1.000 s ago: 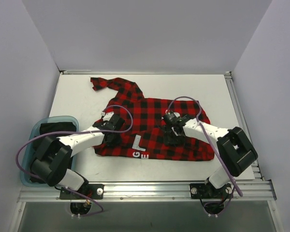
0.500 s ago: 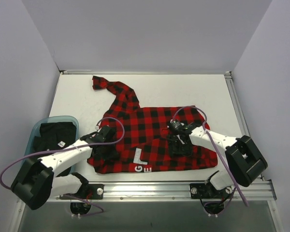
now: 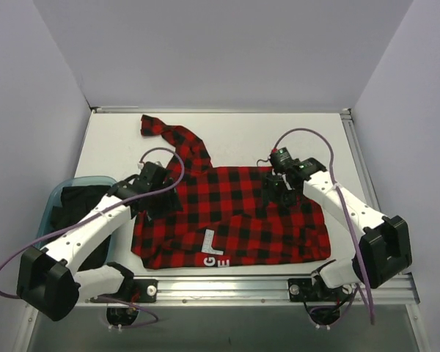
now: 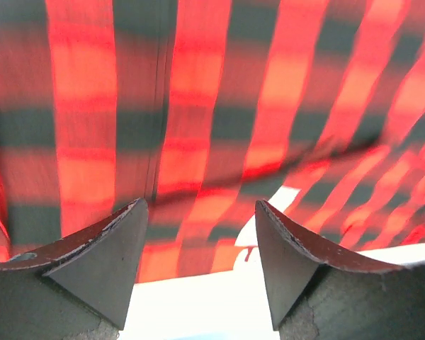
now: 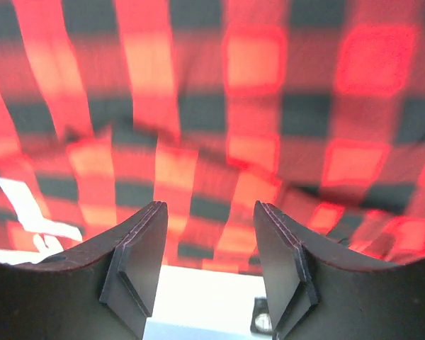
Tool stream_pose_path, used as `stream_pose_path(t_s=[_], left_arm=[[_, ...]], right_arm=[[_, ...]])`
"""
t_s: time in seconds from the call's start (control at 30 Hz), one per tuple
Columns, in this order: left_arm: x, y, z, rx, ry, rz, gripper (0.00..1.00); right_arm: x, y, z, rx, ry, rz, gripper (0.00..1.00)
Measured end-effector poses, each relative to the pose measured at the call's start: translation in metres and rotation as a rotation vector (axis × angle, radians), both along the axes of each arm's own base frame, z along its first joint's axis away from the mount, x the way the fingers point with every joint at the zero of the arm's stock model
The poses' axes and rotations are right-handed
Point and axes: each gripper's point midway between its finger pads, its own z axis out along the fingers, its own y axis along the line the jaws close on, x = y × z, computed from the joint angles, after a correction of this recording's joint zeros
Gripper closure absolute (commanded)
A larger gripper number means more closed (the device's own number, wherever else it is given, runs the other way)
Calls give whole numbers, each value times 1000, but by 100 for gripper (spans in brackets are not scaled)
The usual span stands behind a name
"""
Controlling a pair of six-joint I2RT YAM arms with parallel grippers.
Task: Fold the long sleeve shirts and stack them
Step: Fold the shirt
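Observation:
One long sleeve shirt point(image 3: 231, 213), red-and-black check, lies spread across the table's near half. One sleeve trails to the far left point(image 3: 169, 132), and white lettering point(image 3: 213, 248) shows near its front edge. My left gripper point(image 3: 155, 196) hovers over the shirt's left edge. In the left wrist view the left gripper point(image 4: 200, 212) is open and empty, with the shirt point(image 4: 198, 106) beyond it. My right gripper point(image 3: 275, 192) is above the shirt's upper right part. The right wrist view shows the right gripper point(image 5: 209, 212) open too, checked cloth point(image 5: 255, 85) past its fingers.
A teal bin point(image 3: 56, 196) holding dark clothing sits at the left edge, beside the left arm. White table point(image 3: 117, 147) shows behind the shirt. A metal rail point(image 3: 227, 282) runs along the near edge.
The shirt slid toward the near edge with both grippers, then both arms lifted and drew back toward the far side. The left gripper opened and let go of the cloth.

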Motion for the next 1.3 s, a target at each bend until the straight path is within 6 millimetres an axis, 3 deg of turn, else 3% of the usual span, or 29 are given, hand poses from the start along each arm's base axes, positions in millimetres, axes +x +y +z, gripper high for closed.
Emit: stream_pose_path(t_s=[0.07,0.17,0.23,0.37,0.53,0.67,0.87,1.17,1.3], left_arm=[[29,3,14,8,-49,25,28],[67,14,11,48,-69,66,28],[84,21,-2,82,-46,82,28],[101,29,-38,137,22,94,29],[97,35,-67,166,88,105,29],[83,46,-88,175,124,141,29],[76,50,-84,116,54,196,29],[47,63,-75,153,84,179,25],[79,65,-43,205,10,141,24]], right_arm=[[29,-9,14,7,-58,-48,48],[64,-24,14,-2,-88,-108,48],[80,-35,-3,-16,-63,-147,49],[88,-52,-40,-45,18,-206,49],[71,-65,-75,-66,94,-240,49],[49,-73,-91,-79,148,-276,49],[43,-80,-91,-44,117,-335,48],[24,-89,-88,-39,141,-361,48],[34,-90,-68,-27,106,-354,48]])
